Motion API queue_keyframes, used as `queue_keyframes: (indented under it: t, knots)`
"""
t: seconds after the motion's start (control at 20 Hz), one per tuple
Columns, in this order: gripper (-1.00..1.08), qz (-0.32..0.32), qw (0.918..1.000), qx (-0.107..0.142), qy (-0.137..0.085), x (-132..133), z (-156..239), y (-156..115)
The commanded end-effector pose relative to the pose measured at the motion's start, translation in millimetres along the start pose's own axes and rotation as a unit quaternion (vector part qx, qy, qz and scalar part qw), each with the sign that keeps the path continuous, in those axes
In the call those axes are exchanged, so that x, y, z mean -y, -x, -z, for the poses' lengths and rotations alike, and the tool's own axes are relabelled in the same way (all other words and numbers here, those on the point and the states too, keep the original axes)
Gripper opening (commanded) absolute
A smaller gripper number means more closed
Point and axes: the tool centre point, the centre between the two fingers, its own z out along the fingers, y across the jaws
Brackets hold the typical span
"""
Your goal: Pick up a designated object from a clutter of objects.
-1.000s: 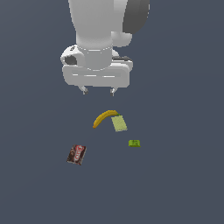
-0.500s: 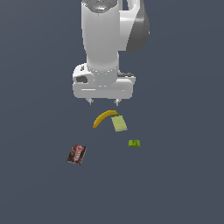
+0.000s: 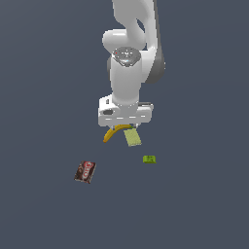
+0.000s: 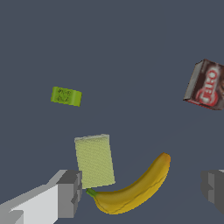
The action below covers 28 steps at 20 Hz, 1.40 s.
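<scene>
The pale yellow-green slab (image 3: 132,137) lies flat on the floor, touching the stem end of the yellow banana (image 3: 113,133). My gripper (image 3: 124,126) hangs well above both, open and empty, and its hand hides part of the banana in the exterior view. In the wrist view the slab (image 4: 94,160) lies beside one finger (image 4: 69,193), and the banana (image 4: 135,190) lies in the gap of my gripper (image 4: 142,189). The tiny bright green block (image 3: 149,159) and the dark brown-red packet (image 3: 85,171) lie apart from them.
The floor is a plain dark grey surface. In the wrist view the green block (image 4: 66,96) and the packet (image 4: 206,85) lie well beyond the slab and banana.
The arm has come down toward the banana and slab, and its hand still sits well above them. The objects have not moved.
</scene>
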Motion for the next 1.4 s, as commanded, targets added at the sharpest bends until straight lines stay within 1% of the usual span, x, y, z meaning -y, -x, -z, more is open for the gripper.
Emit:
queue_keyframes:
  t: [0.0,0.3,0.6,0.95,1.35]
  knots:
    - [1.00,0.015,0.9999,0.000,-0.001,10,-24,7]
    - [1.00,0.048,0.9989,0.000,-0.005,31,-74,27]
    - [1.00,0.070,0.9975,0.001,-0.009,46,-106,45]
    - [1.00,0.083,0.9965,0.001,-0.011,54,-124,58]
    - [1.00,0.084,0.9964,0.001,-0.011,55,-128,58]
